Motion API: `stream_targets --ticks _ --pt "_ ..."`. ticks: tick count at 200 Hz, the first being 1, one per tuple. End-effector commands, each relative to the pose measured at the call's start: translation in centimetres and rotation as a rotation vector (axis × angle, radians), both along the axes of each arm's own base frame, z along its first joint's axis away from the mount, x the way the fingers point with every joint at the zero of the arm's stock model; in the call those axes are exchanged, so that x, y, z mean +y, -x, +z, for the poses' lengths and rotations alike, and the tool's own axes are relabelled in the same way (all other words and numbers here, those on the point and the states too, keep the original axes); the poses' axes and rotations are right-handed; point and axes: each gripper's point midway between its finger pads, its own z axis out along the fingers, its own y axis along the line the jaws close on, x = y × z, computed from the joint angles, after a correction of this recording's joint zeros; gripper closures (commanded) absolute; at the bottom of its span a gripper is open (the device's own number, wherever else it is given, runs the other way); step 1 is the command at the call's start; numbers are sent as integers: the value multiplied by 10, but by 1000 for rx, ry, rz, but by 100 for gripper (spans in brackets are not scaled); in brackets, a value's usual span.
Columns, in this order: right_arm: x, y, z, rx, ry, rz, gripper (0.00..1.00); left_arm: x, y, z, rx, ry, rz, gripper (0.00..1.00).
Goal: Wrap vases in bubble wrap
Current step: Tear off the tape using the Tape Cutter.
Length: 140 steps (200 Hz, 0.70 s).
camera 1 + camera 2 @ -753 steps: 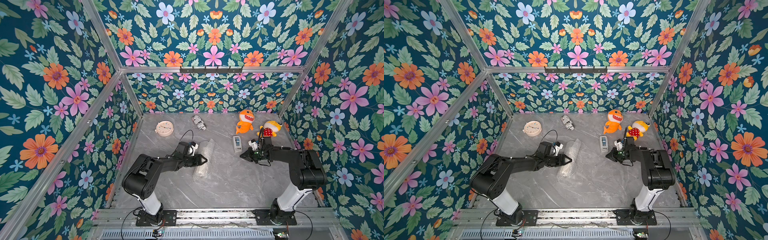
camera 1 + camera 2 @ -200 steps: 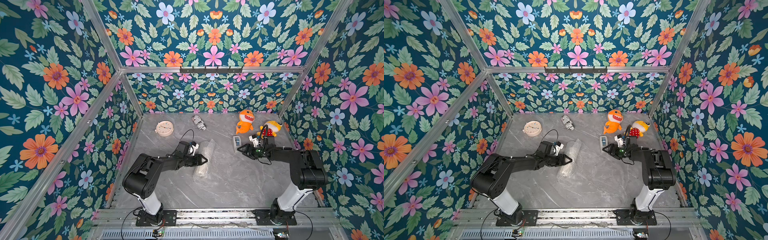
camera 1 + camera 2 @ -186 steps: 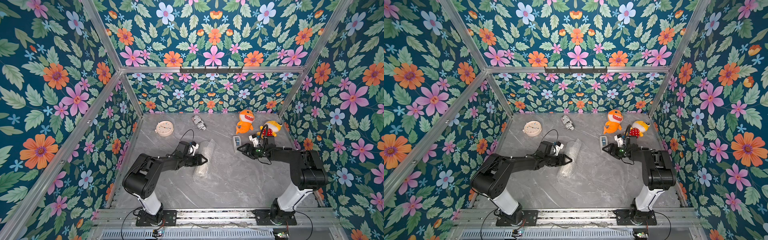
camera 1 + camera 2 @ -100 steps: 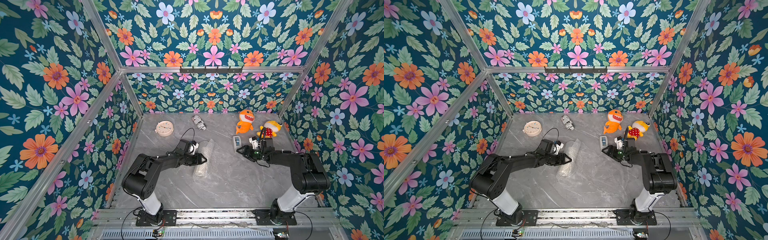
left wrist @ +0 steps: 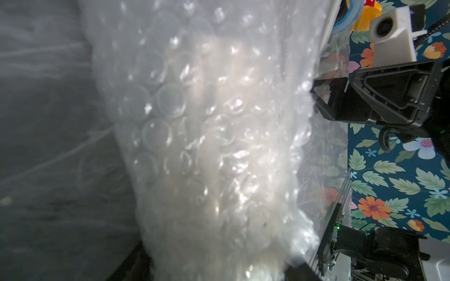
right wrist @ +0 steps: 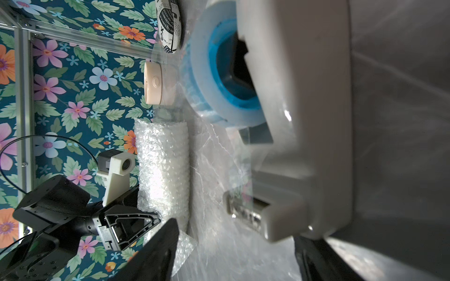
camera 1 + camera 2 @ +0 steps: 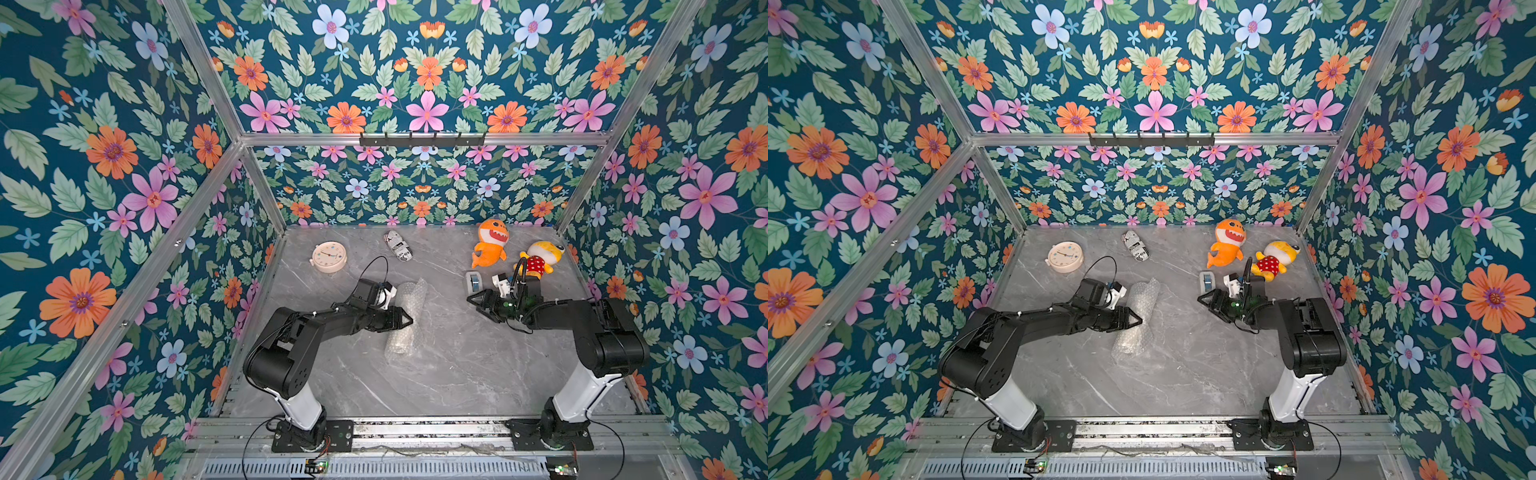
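Clear rolled bubble wrap [image 7: 401,340] was held clamped by left pincer [image 7: 409,321]; open right pincer [image 7: 478,306] was best squared on white blue-rolled tape dispenser [image 7: 473,283] before closing.

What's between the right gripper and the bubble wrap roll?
Nothing visible: bare table separates the right gripper from the bubble wrap. The tape dispenser lies just beyond that gripper, off the path; the left gripper holds the wrap's middle.

2 plushies [image 7: 489,245] [image 7: 540,259], 1 clock [image 7: 328,257], 1 wrap [image 7: 398,345]
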Motion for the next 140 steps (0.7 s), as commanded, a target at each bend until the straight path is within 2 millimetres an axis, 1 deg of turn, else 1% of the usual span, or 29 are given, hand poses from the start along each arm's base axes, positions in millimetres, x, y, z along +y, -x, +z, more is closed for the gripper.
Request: stream_targets --ticks 1,26,57,91,117,140 --pt "-7 -7 -12 -7 47 -43 24 2 4 -3 11 -13 -13 45" --pt "-5 -8 -10 -25 38 -37 26 3 4 -3 11 -18 -10 45" --pt "-5 -7 -4 -49 35 -32 38 3 4 -3 12 -21 -9 45" --pt "-7 -7 -3 -61 48 -44 39 4 5 -4 16 -24 -8 45" --pt "-7 -12 -3 -63 47 -45 40 5 4 -4 16 -27 -8 45" --pt "-4 -15 0 -68 33 -29 50 5 4 -4 17 -31 -7 45"
